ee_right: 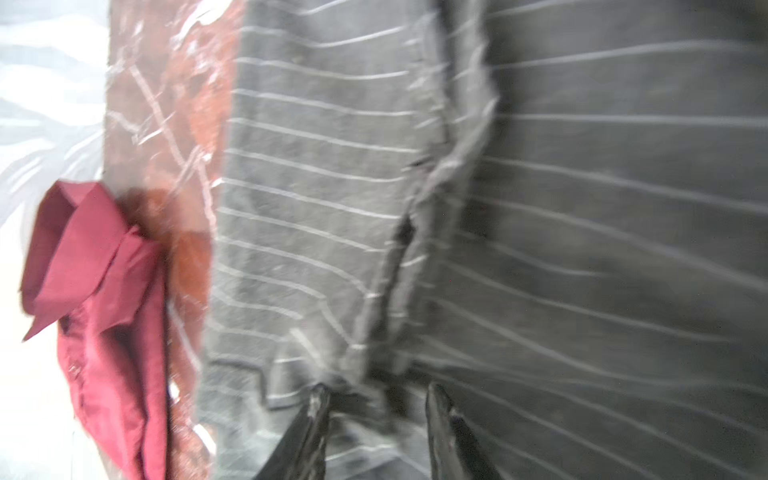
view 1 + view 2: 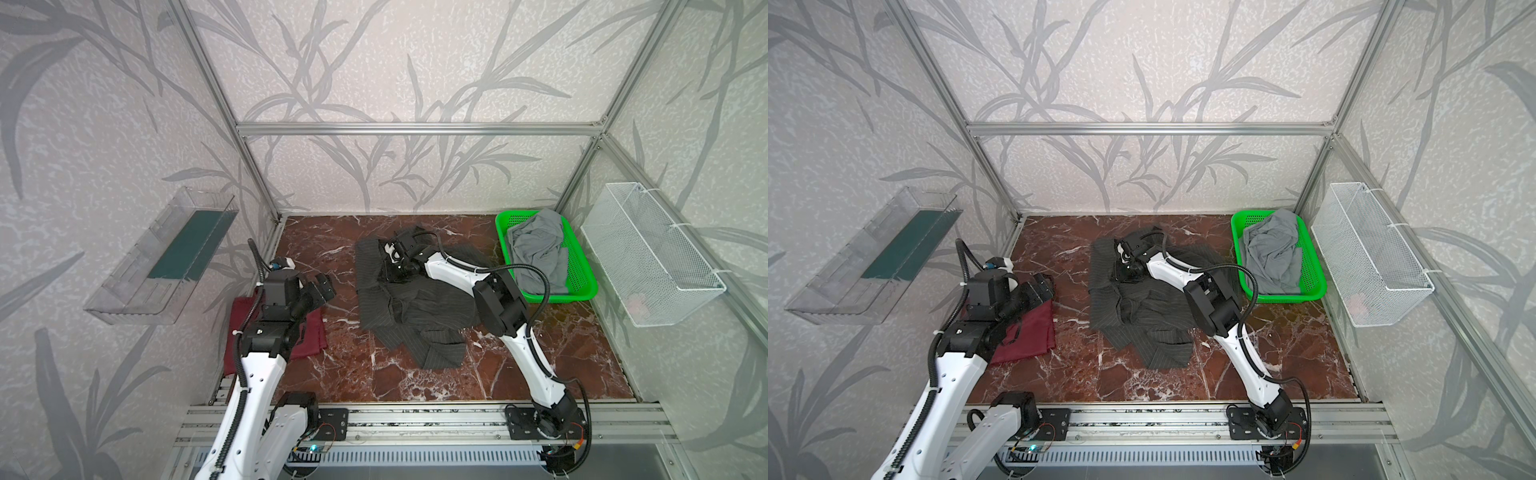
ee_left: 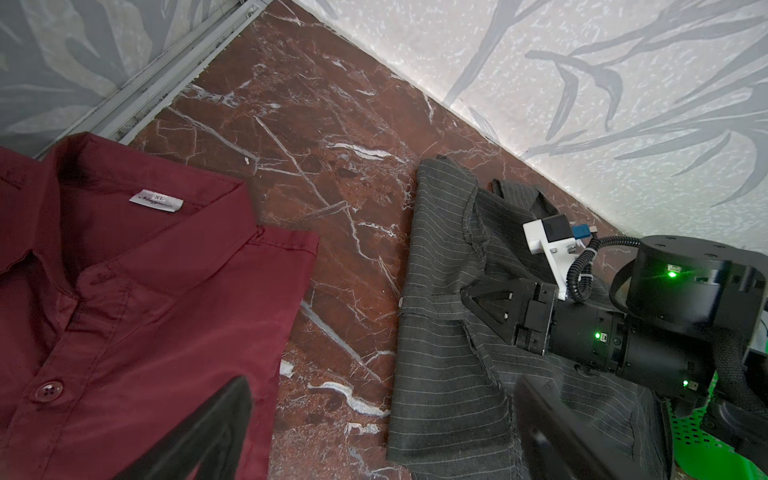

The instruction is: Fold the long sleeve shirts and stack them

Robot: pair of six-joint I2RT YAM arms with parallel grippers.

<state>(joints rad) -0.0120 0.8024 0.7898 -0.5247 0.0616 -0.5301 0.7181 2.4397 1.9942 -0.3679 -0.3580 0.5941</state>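
Charcoal pinstripes take the centre: the charcoal shirt (image 2: pixel 415 307) is sprawled mid-surface, rumpled, a sleeve trailing toward the near edge, not yet folded. The right claw (image 1: pixel 376 399) is pressed into its far part, jaws set narrowly apart with a ridge of fabric between them. Whether that ridge is truly pinched cannot be told through the blur. On the left, the maroon shirt (image 3: pixel 124 291) is seen folded flat, collar up. The left claw (image 2: pixel 325 286) is held raised near its far corner, spread wide, nothing carried.

Trouble can be foreseen. If only one layer is caught, the charcoal shirt could be dragged into a heap rather than folded. A thin pinch could be lost mid-lift, and the loose sleeve could be swept underneath. The maroon shirt could be knocked askew if the left arm is lowered carelessly.

The surface (image 2: pixel 415 386) is red-brown marble, white-veined, boxed in by aluminium framing and leaf-patterned wallpaper. A green basket (image 2: pixel 561 297) with a grey garment (image 2: pixel 540 249) is parked far right. A white wire basket (image 2: pixel 665 257) and a clear bin (image 2: pixel 137 282) are hung on the side walls.
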